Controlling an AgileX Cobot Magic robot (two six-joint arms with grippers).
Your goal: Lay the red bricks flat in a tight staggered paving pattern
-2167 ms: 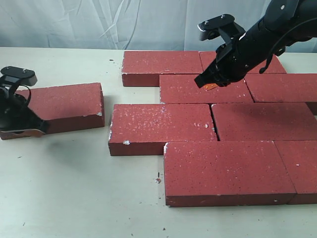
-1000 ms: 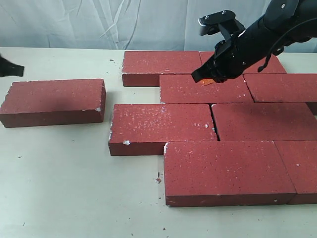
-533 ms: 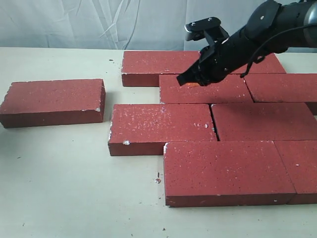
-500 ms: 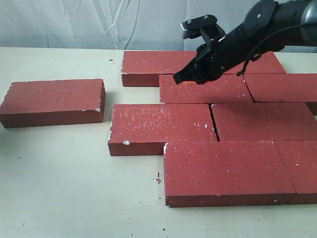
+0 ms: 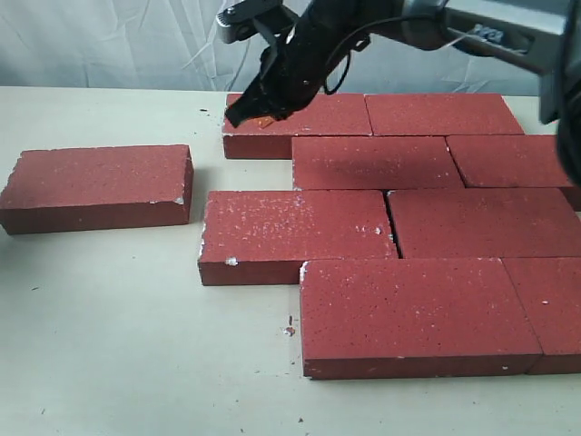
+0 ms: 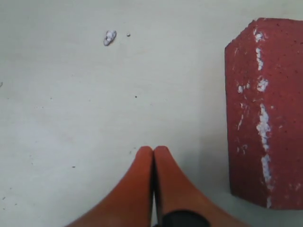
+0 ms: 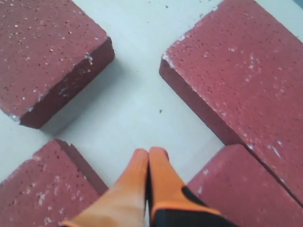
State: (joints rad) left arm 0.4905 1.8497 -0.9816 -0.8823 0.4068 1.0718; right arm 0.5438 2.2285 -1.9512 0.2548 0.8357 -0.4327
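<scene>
Right wrist view: right gripper (image 7: 149, 152) fully closed, empty

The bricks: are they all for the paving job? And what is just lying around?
For the job:
- the paved red bricks, laid flat in staggered rows
- the lone brick, set apart on the left
- the right gripper, jaws shut, near the back row's left end

Just lying about:
- a white crumb
- dark specks on the table
- the grey cloth behind
</scene>
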